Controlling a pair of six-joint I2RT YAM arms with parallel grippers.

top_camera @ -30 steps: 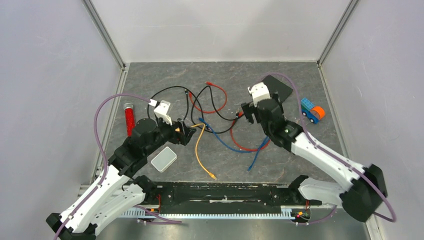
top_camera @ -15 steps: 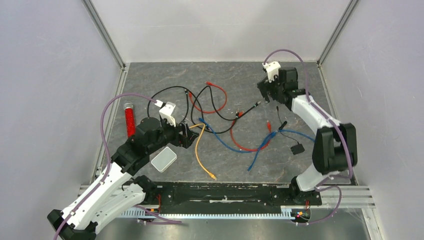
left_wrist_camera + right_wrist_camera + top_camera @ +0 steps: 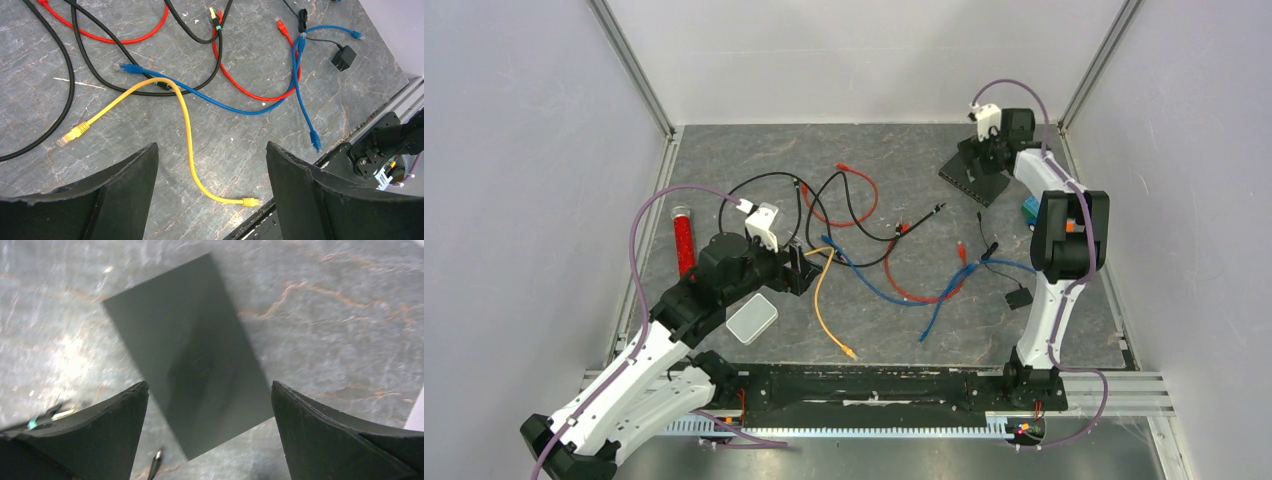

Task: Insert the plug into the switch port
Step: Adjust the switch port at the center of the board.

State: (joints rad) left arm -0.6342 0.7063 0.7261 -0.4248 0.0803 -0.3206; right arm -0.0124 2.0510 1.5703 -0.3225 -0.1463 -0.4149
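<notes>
The left gripper (image 3: 211, 149) has its two black fingers spread wide with nothing between them. It hangs over the grey stone-patterned table (image 3: 724, 160), left of centre. Under it the yellow network cable (image 3: 186, 120) lies loose, and its nearer yellow plug (image 3: 71, 134) rests untouched on the surface. The cable's other end points at the near edge. Around it sprawl blue cables (image 3: 227, 102), a red cable (image 3: 235, 82) and black cables (image 3: 70, 85), tangled mid-table.

The right gripper (image 3: 208, 386) is likewise spread wide and empty. It is poised above the flat black rectangular switch box (image 3: 192, 365), which lies in the far right corner. The blurred wrist view does not show whether they touch.

A small black adapter (image 3: 1019, 298) sits toward the right edge.
</notes>
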